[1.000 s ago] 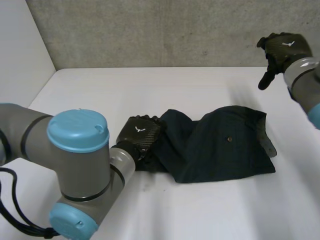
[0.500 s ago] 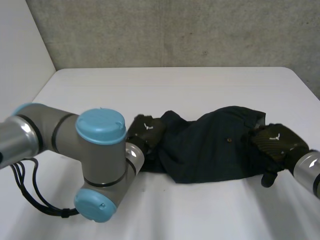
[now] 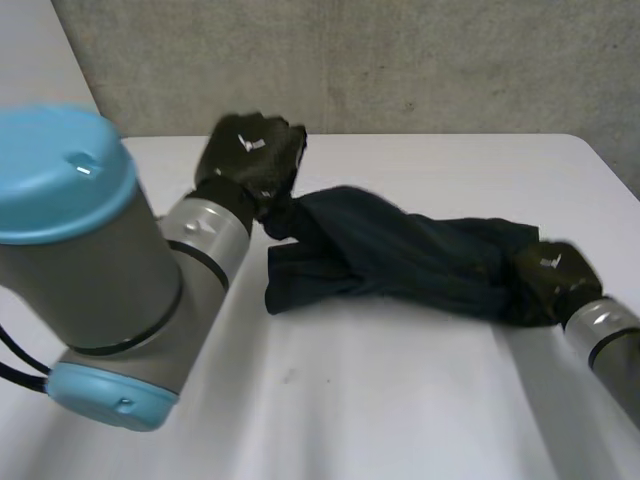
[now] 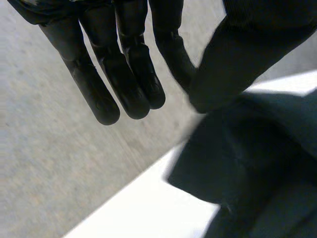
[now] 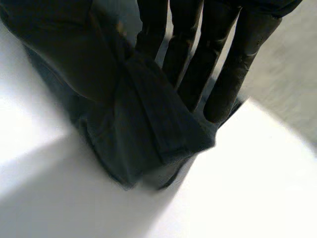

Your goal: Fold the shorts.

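White table [image 3: 400, 400], grey concrete wall [image 3: 400, 60]; left hand [image 3: 250, 155], right hand [image 3: 550, 272] each pinch end of dark shorts [image 3: 400, 255].

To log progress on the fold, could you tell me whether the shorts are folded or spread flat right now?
Neither: the shorts stretch, bunched, between the left hand and right hand, each pinching one end.

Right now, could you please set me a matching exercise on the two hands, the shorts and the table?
1 left hand
2 right hand
3 shorts
4 table

A white
B stretched between the hands
C pinches the shorts' end nearer the wall
D pinches the shorts' nearer end

Pairs: 1-C, 2-D, 3-B, 4-A.
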